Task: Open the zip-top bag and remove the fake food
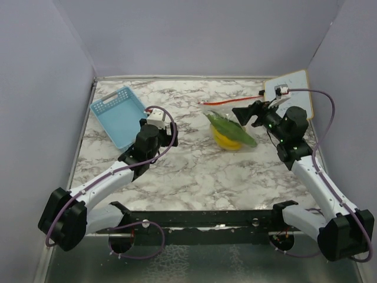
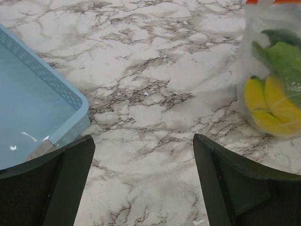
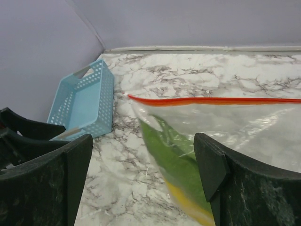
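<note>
The clear zip-top bag [image 1: 227, 121] lies on the marble table, its orange-red zip strip [image 1: 231, 102] at the far edge. Inside are a long green leafy piece [image 1: 232, 130] and a yellow piece [image 1: 227, 142]; no dark round piece shows. The bag also shows in the left wrist view [image 2: 270, 84] and the right wrist view [image 3: 221, 136]. My right gripper [image 1: 244, 114] is open just right of the bag, at its upper right part, not holding it. My left gripper [image 1: 154, 121] is open and empty, left of the bag, beside the basket.
A light-blue mesh basket [image 1: 119, 115] stands at the back left, touching distance from the left gripper. A white card [image 1: 288, 94] lies at the back right under the right arm's cable. Grey walls close in the table on three sides.
</note>
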Tool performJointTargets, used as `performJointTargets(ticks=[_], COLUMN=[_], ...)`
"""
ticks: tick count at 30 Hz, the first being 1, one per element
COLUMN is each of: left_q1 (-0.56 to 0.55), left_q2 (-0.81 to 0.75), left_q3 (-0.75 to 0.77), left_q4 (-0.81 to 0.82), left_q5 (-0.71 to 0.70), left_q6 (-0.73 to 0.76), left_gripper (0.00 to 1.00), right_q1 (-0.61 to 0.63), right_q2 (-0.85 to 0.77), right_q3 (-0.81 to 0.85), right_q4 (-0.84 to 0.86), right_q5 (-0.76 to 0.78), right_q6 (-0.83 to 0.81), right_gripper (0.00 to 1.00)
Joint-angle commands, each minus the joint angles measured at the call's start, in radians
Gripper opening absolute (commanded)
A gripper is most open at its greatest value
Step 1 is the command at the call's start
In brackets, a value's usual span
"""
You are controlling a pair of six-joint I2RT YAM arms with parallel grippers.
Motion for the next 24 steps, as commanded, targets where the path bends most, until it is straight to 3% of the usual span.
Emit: performJointTargets(ticks=[1, 3, 4, 7, 10, 13, 18, 20, 22, 24], left_q1=[0.0, 0.0, 0.0, 0.0, 0.0, 0.003, 0.049, 0.091, 0.153, 0.204], left_q2=[0.02, 0.019, 0.017, 0.04, 0.129, 0.262, 0.488, 0.561, 0.662, 0.762], left_q3=[0.012, 0.004, -0.01, -0.037, -0.001, 0.067, 0.194, 0.221, 0.243, 0.259], left_q4=[0.042, 0.061, 0.094, 0.204, 0.273, 0.336, 0.467, 0.555, 0.676, 0.879], left_q5=[-0.031, -0.033, -0.023, 0.045, 0.097, 0.102, 0.152, 0.233, 0.412, 0.603], left_q6=[-0.038, -0.068, -0.079, -0.095, -0.084, -0.081, -0.152, -0.209, -0.281, -0.373], left_gripper=[0.88, 0.86, 0.85, 0.81, 0.97, 0.99, 0.99, 0.99, 0.99, 0.9], right_q1=[0.001, 0.0, 0.001, 0.0, 0.0, 0.0, -0.001, -0.001, -0.002, -0.001], right_q2=[-0.026, -0.003, 0.014, 0.08, 0.104, 0.082, 0.085, 0.069, 0.048, 0.035], right_q3=[-0.027, -0.041, -0.046, 0.002, -0.004, -0.071, -0.04, -0.028, -0.017, -0.004], right_q4=[-0.002, 0.026, 0.064, 0.051, 0.062, 0.164, 0.101, 0.077, 0.055, 0.021], right_q5=[0.081, 0.152, 0.162, 0.159, 0.16, 0.126, 0.134, 0.143, 0.145, 0.151], right_q6=[-0.034, 0.05, 0.051, 0.031, 0.065, 0.084, 0.047, 0.022, -0.006, -0.027], right_gripper=[0.85, 0.94, 0.94, 0.83, 0.82, 0.88, 0.9, 0.92, 0.94, 0.95])
